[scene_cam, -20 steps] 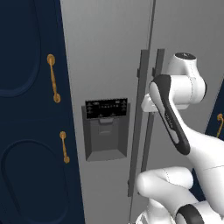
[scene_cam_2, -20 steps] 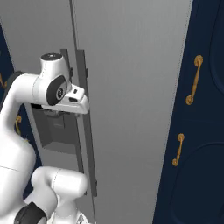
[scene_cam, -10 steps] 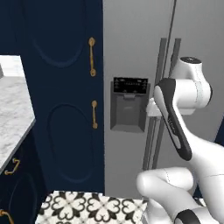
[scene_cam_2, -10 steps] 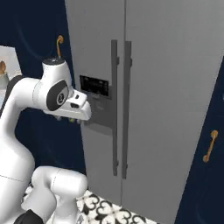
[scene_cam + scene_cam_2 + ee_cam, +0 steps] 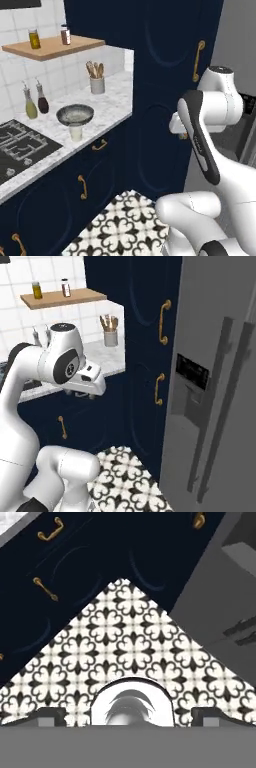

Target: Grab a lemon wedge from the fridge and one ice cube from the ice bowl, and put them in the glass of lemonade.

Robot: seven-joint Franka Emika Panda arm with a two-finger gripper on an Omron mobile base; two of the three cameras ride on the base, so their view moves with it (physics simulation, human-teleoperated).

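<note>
2 oil bottles (image 5: 36, 100) beside ice bowl (image 5: 75, 114)

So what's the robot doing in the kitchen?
Nothing is being held right now. The gripper is open and points down at the patterned floor. The fridge stands shut beside the robot. On the counter to the left wait the ice bowl and, just in front of it, the glass. No lemon wedge or ice cube has been picked up.

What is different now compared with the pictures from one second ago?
The base turned left: the fridge slid to the right of both base views, and the counter with the ice bowl and glass of lemonade came into sight. The fridge doors stay closed, and the hand still holds nothing.
</note>
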